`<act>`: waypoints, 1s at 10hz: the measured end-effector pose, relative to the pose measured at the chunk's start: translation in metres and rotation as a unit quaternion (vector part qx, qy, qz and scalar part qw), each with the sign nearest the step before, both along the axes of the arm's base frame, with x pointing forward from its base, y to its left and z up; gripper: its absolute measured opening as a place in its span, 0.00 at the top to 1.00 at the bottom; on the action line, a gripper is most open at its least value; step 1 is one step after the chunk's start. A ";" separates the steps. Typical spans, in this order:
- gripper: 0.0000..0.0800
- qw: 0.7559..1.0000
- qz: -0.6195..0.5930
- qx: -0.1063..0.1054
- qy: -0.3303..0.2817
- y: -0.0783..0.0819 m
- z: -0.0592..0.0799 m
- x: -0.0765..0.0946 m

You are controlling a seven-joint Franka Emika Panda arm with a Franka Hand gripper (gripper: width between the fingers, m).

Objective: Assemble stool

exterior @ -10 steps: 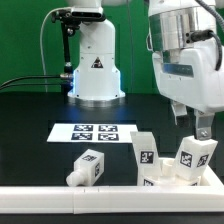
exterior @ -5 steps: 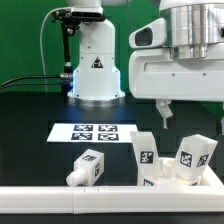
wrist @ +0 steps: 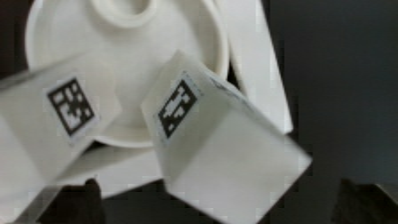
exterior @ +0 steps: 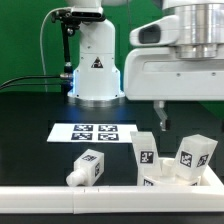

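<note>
The stool lies in white tagged parts near the front. One leg point(exterior: 88, 167) lies on its side. Two legs stand upright, one point(exterior: 145, 150) beside the other point(exterior: 195, 153), on the round seat point(exterior: 165, 179), which is partly hidden by the front rail. My gripper point(exterior: 190, 118) hangs open above the two upright legs, touching nothing. One finger point(exterior: 160, 114) shows; the other is at the exterior view's right edge. In the wrist view the seat point(wrist: 160, 50) and two tagged legs point(wrist: 68, 105) point(wrist: 214, 130) lie below the open, empty gripper point(wrist: 210, 208).
The marker board point(exterior: 90, 131) lies flat on the black table behind the lying leg. The robot base point(exterior: 95, 70) stands at the back. A white rail point(exterior: 60, 195) runs along the front edge.
The hand has turned broadside to the exterior view. In the last half second it has hardly shifted across the exterior view.
</note>
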State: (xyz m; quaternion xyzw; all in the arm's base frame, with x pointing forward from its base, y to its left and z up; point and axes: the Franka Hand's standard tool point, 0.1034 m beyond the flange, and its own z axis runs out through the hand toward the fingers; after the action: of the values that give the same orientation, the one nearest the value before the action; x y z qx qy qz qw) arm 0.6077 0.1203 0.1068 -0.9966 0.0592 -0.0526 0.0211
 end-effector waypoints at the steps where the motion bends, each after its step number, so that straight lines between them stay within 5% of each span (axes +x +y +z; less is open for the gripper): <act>1: 0.19 0.997 0.076 -0.008 0.007 0.004 -0.002 -0.003; 6: 0.19 0.970 0.241 -0.030 0.017 -0.008 -0.001 -0.002; 10: 0.19 0.972 0.227 -0.038 0.053 -0.004 -0.024 -0.001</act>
State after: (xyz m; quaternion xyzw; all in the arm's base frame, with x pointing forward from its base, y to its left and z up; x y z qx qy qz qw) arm 0.6063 0.1164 0.0825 -0.9854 -0.1701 0.0046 -0.0083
